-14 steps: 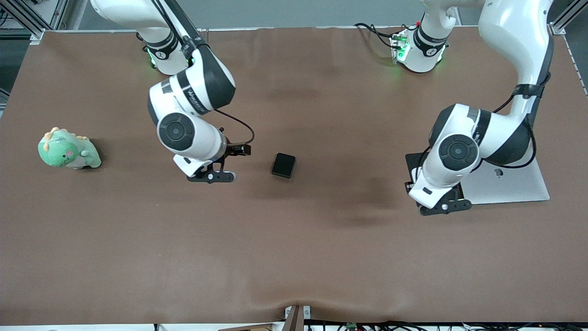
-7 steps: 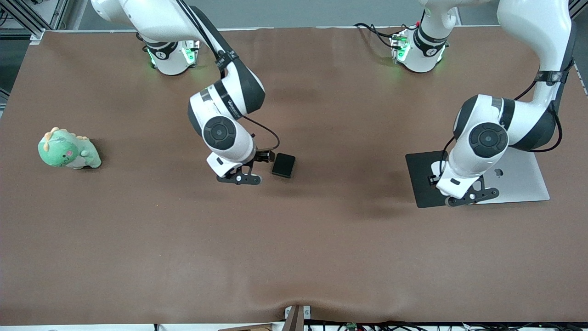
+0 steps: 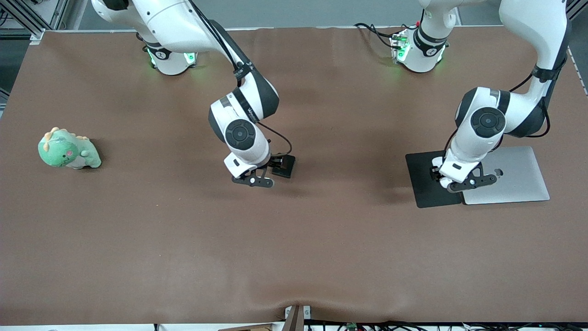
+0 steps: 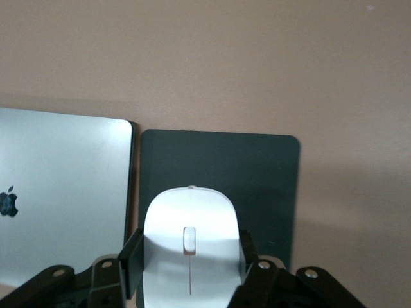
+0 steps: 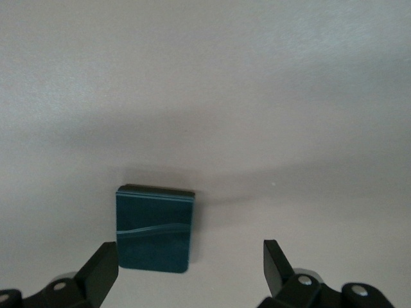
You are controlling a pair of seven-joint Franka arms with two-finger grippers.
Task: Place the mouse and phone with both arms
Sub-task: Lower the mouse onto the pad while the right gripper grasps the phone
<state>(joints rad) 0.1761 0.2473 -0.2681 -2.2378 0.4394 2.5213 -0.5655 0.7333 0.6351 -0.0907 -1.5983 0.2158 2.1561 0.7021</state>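
My left gripper (image 3: 436, 172) is shut on the white mouse (image 4: 189, 237), which sits between the fingers (image 4: 131, 256) in the left wrist view. It hangs over the black mouse pad (image 3: 422, 184), by the edge next to the laptop. In the front view the hand hides most of the mouse. The black phone (image 3: 287, 166) lies flat mid-table. My right gripper (image 3: 275, 163) is open and empty, low over the phone's edge. In the right wrist view the phone (image 5: 155, 228) lies just ahead of the open gripper (image 5: 189, 266), close to one finger (image 5: 103, 269).
A silver laptop (image 3: 514, 179), lid shut, lies against the mouse pad toward the left arm's end; it also shows in the left wrist view (image 4: 64, 192) beside the pad (image 4: 257, 173). A green dinosaur toy (image 3: 68, 149) sits near the right arm's end.
My right gripper has moved across the table to the phone, staying open. My left gripper, still holding the mouse, has moved from the pad's near edge to over the pad by the laptop.
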